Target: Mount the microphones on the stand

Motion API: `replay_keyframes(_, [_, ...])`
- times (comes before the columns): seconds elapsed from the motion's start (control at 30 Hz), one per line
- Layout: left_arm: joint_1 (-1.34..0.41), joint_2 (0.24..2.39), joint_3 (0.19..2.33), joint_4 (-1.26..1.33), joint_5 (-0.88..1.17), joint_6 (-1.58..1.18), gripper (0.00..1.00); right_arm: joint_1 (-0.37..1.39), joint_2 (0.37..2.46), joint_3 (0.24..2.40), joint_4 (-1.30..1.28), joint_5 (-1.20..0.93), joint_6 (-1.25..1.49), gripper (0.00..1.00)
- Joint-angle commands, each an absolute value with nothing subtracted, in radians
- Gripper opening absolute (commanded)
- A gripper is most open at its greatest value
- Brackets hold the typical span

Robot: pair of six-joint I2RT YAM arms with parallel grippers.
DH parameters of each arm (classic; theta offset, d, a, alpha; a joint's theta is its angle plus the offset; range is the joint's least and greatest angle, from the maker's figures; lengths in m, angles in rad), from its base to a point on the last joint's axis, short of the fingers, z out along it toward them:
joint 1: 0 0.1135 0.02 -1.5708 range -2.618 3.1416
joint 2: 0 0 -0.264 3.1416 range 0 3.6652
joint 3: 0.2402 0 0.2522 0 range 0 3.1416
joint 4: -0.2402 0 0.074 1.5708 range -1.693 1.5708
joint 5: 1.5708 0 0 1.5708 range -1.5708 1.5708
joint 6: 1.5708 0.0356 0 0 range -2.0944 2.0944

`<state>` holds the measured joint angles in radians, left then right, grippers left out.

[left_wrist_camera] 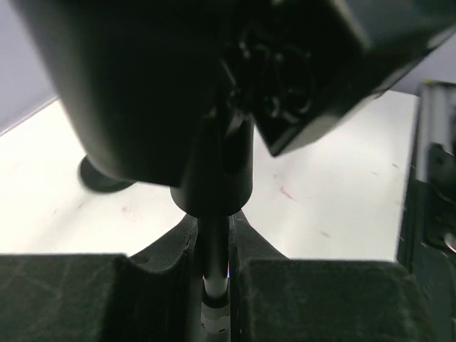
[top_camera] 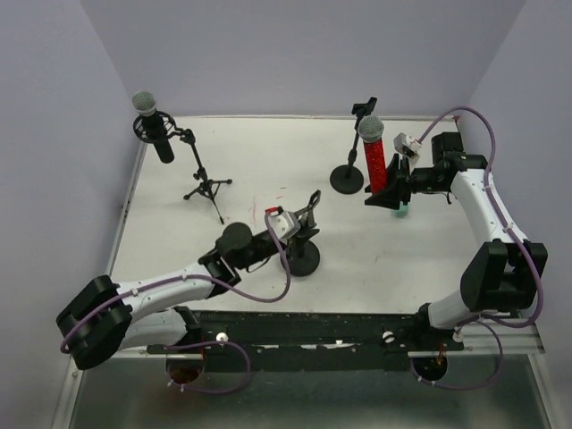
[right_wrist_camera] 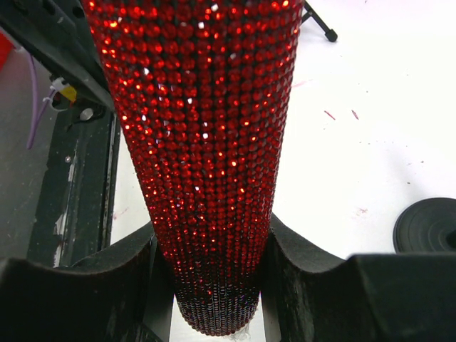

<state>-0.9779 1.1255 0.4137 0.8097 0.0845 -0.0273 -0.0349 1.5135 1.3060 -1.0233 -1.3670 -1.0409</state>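
My R gripper [right_wrist_camera: 214, 299], partway open, clamps the red mic [right_wrist_camera: 206, 142], upright between my fingers [right_wrist_camera: 320, 292]. L gripper [left_wrist_camera: 214, 239] is nearly closed round a thin stand pole [left_wrist_camera: 214, 274], prob. touching it; view's dark.

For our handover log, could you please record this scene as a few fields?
black microphone: mounted on tripod stand, far left
red microphone: upright, gripped by right claw
left claw: closed around pole of near stand
far stand: round base, clip holds nothing
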Motion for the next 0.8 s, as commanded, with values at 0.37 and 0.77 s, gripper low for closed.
replay_keyframes(0.37, [-0.773,1.514,0.894,0.607,1.138,-0.098,0.0,-0.038,1.535,1.319,-1.034,-1.387,-1.063,0.0])
replay_keyframes(0.77, [-0.773,1.488,0.697,0.749,0.939,-0.022,0.23,-0.038,1.551,1.325,-1.06,-1.384,-1.092,0.0])
